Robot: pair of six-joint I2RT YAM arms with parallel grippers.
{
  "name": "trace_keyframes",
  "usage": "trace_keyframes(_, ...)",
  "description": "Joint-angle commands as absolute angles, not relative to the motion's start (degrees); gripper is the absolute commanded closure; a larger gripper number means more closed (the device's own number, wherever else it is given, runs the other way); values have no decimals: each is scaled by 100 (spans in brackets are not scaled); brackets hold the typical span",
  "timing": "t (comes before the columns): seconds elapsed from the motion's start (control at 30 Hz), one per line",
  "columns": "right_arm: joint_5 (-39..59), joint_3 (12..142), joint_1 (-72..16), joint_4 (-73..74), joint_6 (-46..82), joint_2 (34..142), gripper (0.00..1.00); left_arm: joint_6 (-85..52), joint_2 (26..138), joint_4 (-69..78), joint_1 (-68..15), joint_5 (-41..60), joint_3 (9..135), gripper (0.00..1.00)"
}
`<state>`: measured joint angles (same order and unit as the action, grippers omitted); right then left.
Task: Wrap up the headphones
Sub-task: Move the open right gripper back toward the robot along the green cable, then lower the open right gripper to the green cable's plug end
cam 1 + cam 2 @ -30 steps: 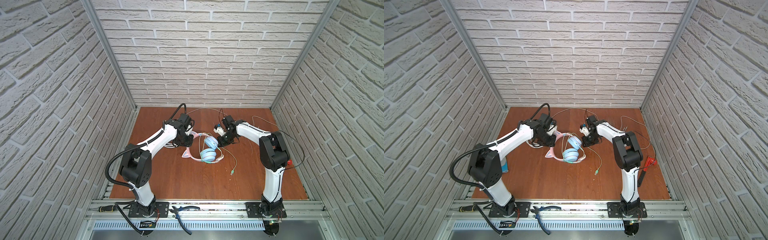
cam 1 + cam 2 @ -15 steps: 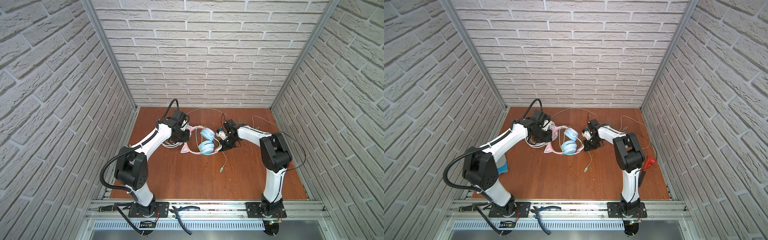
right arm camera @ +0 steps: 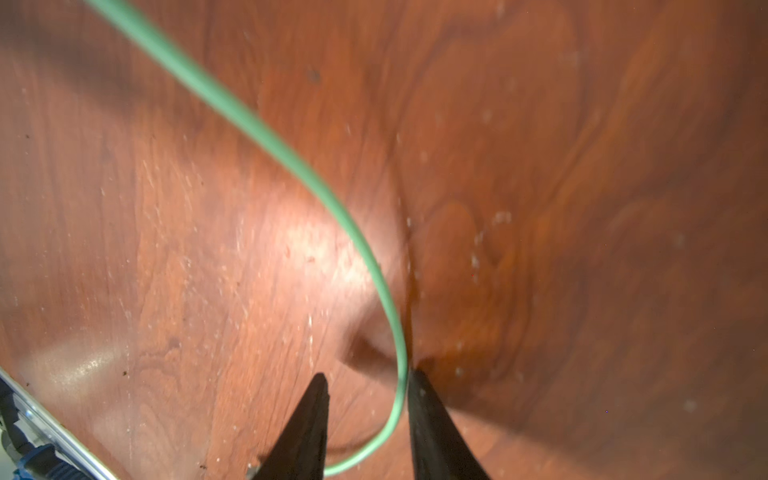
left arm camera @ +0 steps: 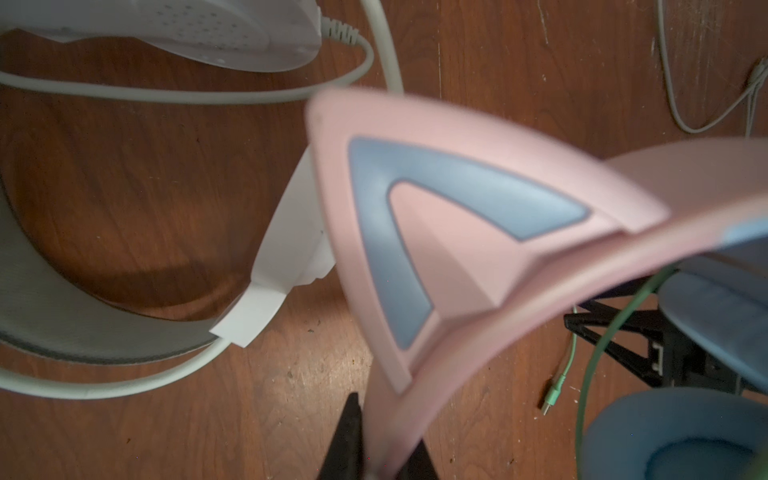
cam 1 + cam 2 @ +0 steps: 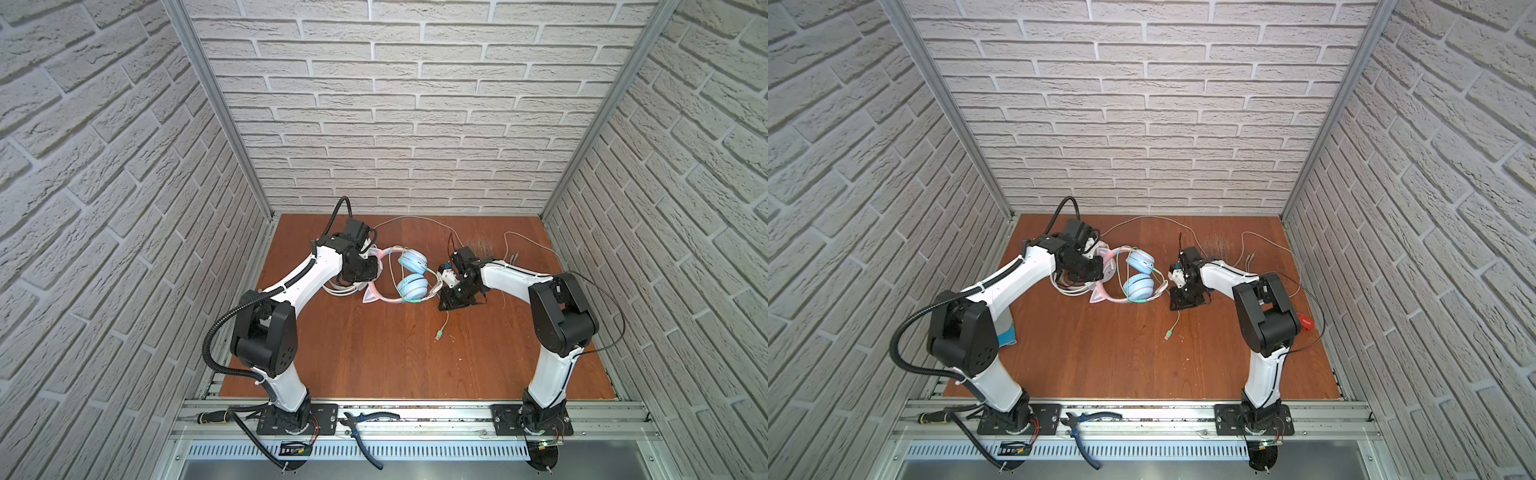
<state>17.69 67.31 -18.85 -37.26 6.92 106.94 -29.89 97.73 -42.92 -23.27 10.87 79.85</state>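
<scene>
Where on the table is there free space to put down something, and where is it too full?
The biggest bare patch of the table is the front half, between the left arm's base and the right arm's base, in front of the green plug. The back is crowded: pink headphones, white headphones, the right gripper and loose white cables.

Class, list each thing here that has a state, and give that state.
Left gripper: shut on pink headphones' band.
Right gripper: open, green cable between fingers.
Pink headphones: band gripped, green cable trailing loose.
White headphones: lying free, white cable loose.
</scene>
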Motion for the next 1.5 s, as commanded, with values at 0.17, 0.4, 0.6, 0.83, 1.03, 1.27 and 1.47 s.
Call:
trace_keyframes(0.17,941,6102,-2333,-3763,1529,10226,49,-3144,9835,-3837,-2277,1310,7867,100)
trace_keyframes(0.4,738,5647,-2746,-3283,2361,9993,47,-3204,9864,-3736,-2237,1318,7740,100)
trace_keyframes(0.6,606,5592,-3006,-3561,2425,10158,48,-3225,9831,-3736,-2178,1318,7624,100)
trace_keyframes(0.83,425,5404,-3084,-4002,2276,9993,51,-3410,9752,-3679,-2051,1230,7414,100)
trace_keyframes(1.03,-99,5567,-3215,-4761,2088,9883,53,-3399,9776,-3687,-2048,1222,7400,100)
trace_keyframes(1.27,-134,5603,-3228,-5088,1897,9776,52,-3378,9792,-3709,-2046,1222,7413,100)
trace_keyframes(1.47,735,5479,-3311,-4684,1867,9869,52,-3314,9870,-3726,-2041,1222,7428,100)
